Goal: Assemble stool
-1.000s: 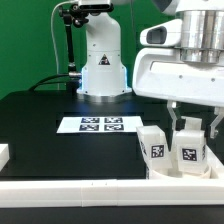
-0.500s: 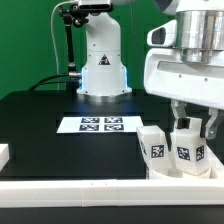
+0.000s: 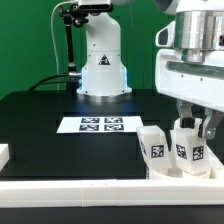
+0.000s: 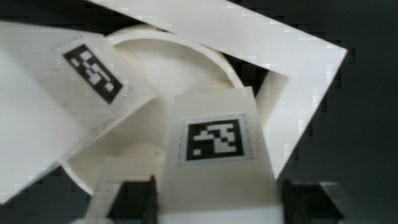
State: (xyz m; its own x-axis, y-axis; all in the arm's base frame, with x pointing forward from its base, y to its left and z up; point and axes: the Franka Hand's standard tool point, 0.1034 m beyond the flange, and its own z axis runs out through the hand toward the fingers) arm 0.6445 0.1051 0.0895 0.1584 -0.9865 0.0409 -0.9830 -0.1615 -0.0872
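Note:
My gripper (image 3: 192, 128) hangs at the exterior view's right, shut on a white stool leg (image 3: 190, 152) that carries a square tag. A second tagged leg (image 3: 153, 150) stands just beside it, toward the exterior view's left. In the wrist view the held leg (image 4: 217, 110) runs between the two dark fingers of the gripper (image 4: 219, 200), its tag facing the camera. Behind it curves the round white seat (image 4: 164, 62), and the other tagged leg (image 4: 80, 75) lies against that seat. Where the held leg meets the seat is hidden.
The marker board (image 3: 100, 125) lies flat mid-table on the black top. The arm's white base (image 3: 101, 65) stands behind it. A long white rail (image 3: 70, 190) runs along the front edge, and a small white piece (image 3: 3, 153) sits at the far left.
The arm's hand has turned in place over the last second. The held leg has turned with it, and the grip is the same.

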